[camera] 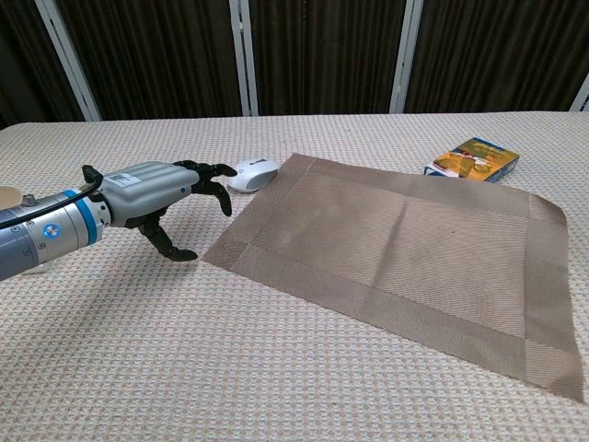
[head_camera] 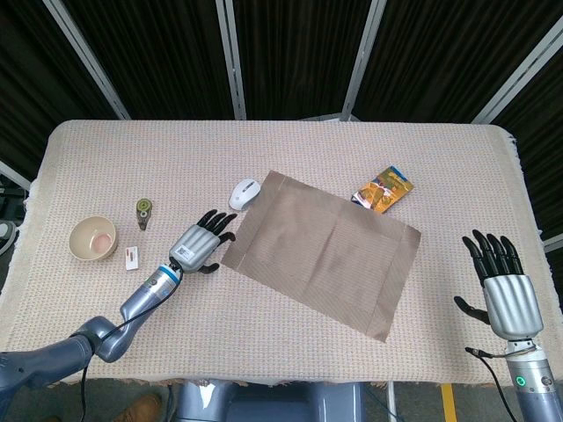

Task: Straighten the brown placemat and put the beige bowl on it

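Observation:
The brown placemat (head_camera: 323, 249) (camera: 398, 247) lies skewed in the middle of the table, its long side running down toward the right. At the far left of the table stands the beige bowl (head_camera: 92, 238), with only its rim showing at the chest view's left edge (camera: 7, 194). My left hand (head_camera: 199, 245) (camera: 156, 195) hovers open just left of the mat's near-left corner, fingers spread and holding nothing. My right hand (head_camera: 502, 287) is open at the table's right front edge, away from the mat; the chest view does not show it.
A white computer mouse (head_camera: 244, 193) (camera: 252, 174) touches the mat's far-left corner. An orange packet (head_camera: 383, 190) (camera: 473, 159) lies at the mat's far edge. A green tape dispenser (head_camera: 142, 212) and a small white eraser (head_camera: 132, 257) sit between bowl and left hand.

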Controlling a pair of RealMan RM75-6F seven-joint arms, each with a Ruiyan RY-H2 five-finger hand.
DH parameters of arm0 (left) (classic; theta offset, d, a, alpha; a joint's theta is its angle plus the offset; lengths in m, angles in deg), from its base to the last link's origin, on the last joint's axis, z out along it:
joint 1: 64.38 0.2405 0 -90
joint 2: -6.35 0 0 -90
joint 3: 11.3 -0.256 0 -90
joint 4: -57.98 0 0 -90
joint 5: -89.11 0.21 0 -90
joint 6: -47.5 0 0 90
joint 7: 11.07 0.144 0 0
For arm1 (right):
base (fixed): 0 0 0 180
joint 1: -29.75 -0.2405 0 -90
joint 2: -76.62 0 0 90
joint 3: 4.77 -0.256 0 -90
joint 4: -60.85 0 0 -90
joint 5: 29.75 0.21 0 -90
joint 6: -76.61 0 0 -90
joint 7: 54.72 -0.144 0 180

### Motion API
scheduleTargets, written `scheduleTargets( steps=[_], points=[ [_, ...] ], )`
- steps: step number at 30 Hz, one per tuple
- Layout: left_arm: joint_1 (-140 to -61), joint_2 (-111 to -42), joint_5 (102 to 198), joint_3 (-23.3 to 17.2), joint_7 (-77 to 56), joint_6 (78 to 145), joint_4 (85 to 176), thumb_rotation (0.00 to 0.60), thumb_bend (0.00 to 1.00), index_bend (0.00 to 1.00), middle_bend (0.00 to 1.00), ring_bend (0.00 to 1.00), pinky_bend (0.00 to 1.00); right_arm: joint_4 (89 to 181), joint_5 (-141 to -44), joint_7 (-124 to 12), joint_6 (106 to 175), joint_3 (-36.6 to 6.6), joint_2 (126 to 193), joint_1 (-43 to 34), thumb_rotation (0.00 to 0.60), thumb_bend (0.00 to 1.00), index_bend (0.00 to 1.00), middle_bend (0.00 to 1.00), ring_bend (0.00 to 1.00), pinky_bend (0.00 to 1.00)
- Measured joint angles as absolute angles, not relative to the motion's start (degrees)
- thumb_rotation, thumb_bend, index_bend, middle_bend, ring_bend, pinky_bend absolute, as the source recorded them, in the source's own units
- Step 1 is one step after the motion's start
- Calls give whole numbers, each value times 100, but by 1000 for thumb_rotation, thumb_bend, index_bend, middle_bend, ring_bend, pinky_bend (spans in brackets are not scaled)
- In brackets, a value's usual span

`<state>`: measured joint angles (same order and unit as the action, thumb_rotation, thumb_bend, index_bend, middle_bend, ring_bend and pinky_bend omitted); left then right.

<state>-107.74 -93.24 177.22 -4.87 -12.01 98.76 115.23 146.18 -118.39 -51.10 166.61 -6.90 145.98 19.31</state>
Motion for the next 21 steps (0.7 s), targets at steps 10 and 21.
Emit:
scheduleTargets(
  steps=[10,21],
  points=[
    [-10848,-9463,17714,-659,-1298,9839,11302,600,206,299,0,0,0,14615,-11810,-5304,16588,-758,14595,1960,600,0,0,0,0,0],
    [-10918,-9709,17670,-724,-1321,9839,11002,600,248,321,0,0,0,14576,-11801,-5386,16568,-832,14606,2009,600,0,0,0,0,0]
  ],
)
